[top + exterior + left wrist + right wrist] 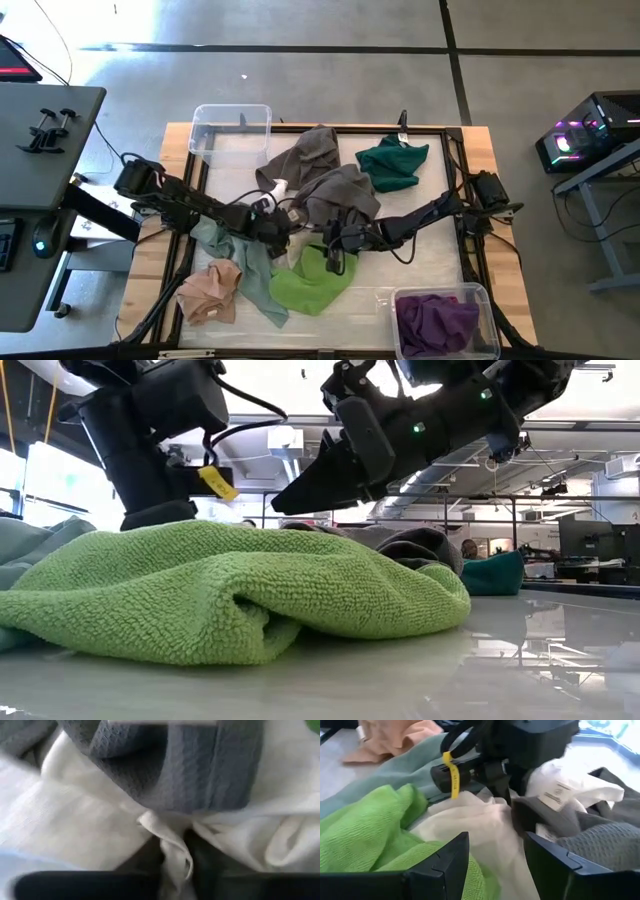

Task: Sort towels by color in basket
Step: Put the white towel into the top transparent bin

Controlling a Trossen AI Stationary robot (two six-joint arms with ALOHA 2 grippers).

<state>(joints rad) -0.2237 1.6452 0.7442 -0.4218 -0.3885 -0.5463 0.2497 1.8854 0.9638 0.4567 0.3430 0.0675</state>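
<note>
High view: my 2 arms meet over the heap mid-worktop (500, 250). I have the left gripper (272, 226) pinching a fold of the white towel (75, 835), drawn out from under a grey towel (200, 765) so it can be lifted clear without dragging its neighbours. The right gripper (495, 865) hangs with fingers spread just above the lime green towel (312, 282), I judge ready for the next pick. Around them lie the pale mint towel (250, 265), the peach towel (210, 292), a second grey towel (312, 150) and the dark teal towel (393, 163). Only the purple towel (438, 322) sits sorted, in the clear bin (482, 296) nearest the right arm; the other bin (230, 113) waits beyond the left.
</note>
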